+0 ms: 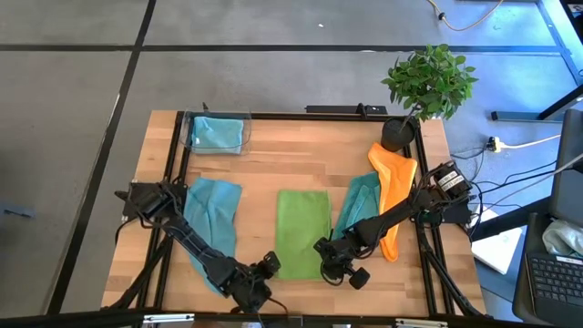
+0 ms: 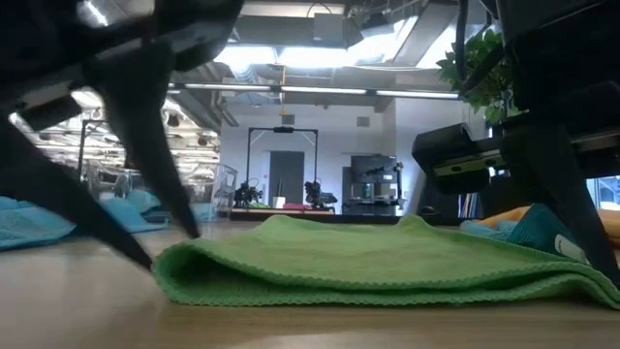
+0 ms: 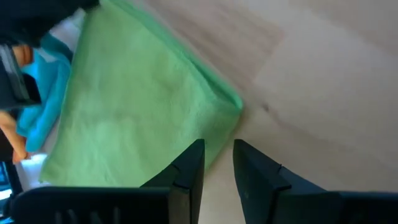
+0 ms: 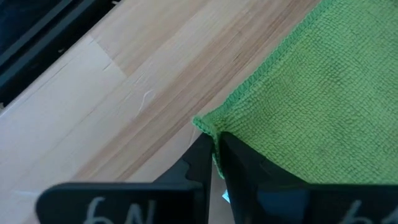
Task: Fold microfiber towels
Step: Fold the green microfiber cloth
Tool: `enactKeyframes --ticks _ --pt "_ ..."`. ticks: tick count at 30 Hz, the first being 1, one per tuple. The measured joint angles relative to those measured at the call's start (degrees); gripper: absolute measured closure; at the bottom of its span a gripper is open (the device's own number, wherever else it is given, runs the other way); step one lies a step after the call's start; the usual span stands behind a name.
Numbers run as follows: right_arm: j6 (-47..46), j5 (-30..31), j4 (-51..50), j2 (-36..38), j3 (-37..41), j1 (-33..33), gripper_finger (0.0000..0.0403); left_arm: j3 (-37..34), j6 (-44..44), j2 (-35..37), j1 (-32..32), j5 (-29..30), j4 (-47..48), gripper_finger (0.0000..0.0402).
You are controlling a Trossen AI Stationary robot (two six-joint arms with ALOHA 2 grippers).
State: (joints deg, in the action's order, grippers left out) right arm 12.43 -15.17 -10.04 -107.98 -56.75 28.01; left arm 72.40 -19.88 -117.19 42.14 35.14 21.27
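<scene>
Currently right gripper (image 4: 214, 163) jaws pinch lime green towel (image 1: 302, 232) 5 o'clock corner; left gripper (image 3: 217, 167) jaws slightly apart, empty; thin pinch may slip.

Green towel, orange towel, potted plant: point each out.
green towel (image 1: 302, 228), high view, middle of the folded cloth
orange towel (image 1: 395, 178), high view, upper part of the cloth
potted plant (image 1: 430, 80), high view, leaves

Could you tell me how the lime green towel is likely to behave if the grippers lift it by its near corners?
The lime green towel will probably sag between the corners: in the low view its folded edge lies soft and rounded. It looks light, thin cloth. Its fuzzy weave should grip rather than slip; the right gripper already pinches a corner.
</scene>
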Motion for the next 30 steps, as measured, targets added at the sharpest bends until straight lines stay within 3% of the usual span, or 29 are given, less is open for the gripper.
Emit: enactKeyframes --ticks 17,24,30 --pt "-0.3 0.0 -0.1 0.0 0.0 0.0 0.0361 0.1 -1.3 -1.8 -1.7 -2.8 -3.8 0.0288" --pt "-0.4 0.0 -0.2 0.0 0.0 0.0 0.0361 0.0 3.4 -2.5 -0.3 1.0 -6.3 0.0294" --pt "-0.4 0.0 -0.2 0.0 0.0 0.0 0.0365 0.0 10.1 -2.5 -0.9 -1.6 -7.2 0.0323"
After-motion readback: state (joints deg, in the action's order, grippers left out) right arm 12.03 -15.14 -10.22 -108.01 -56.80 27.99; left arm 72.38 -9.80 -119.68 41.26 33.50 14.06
